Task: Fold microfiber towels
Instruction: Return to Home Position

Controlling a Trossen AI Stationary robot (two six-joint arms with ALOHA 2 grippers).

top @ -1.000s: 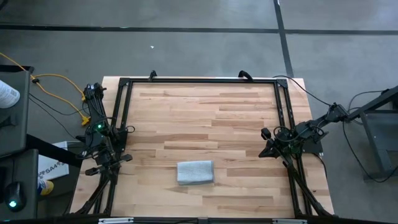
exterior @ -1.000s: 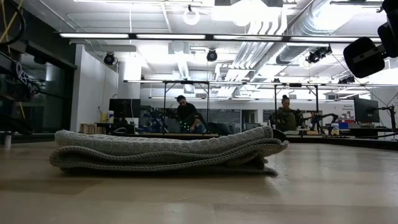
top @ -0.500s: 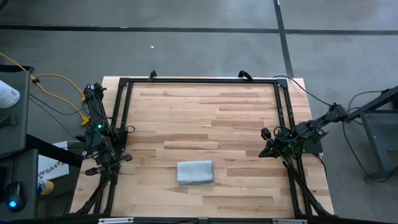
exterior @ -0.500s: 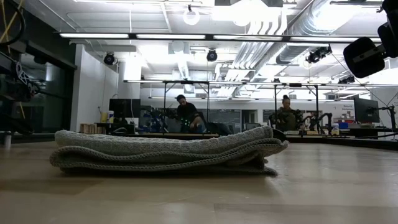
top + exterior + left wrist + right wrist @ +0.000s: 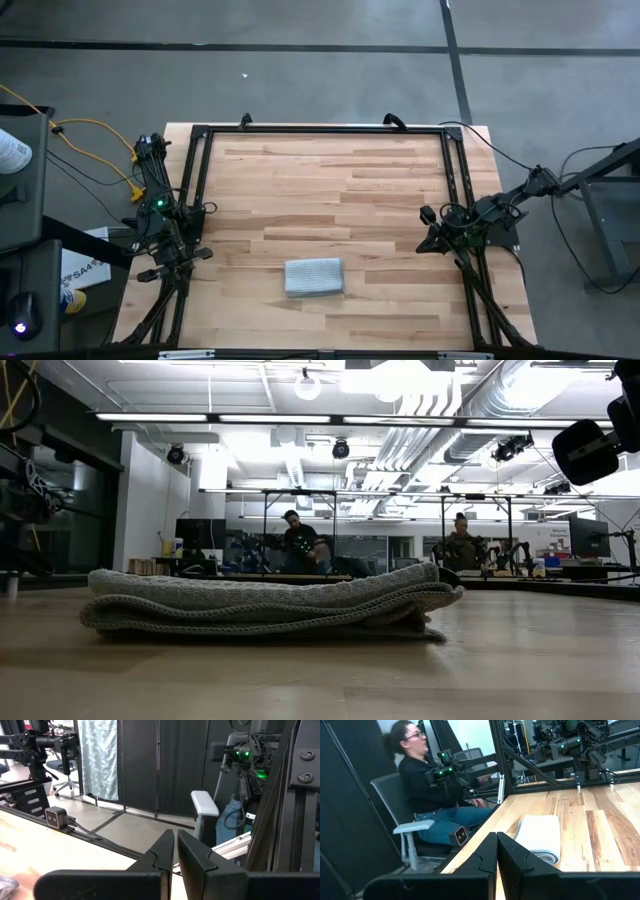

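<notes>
The pale grey-blue microfiber towel (image 5: 314, 277) lies folded into a small rectangle on the wooden table, near its front edge, a little left of middle. In the low view the towel (image 5: 265, 604) rests flat in several stacked layers. It also shows in the right wrist view (image 5: 540, 836). My left gripper (image 5: 175, 851) is shut and empty at the table's left edge. My right gripper (image 5: 497, 851) is shut and empty at the table's right edge. Both are well away from the towel.
A black metal frame (image 5: 320, 130) runs round the table's edges. A person (image 5: 427, 785) sits on a chair beyond the table's near edge. Bare wood (image 5: 330, 190) lies between the towel and the far edge.
</notes>
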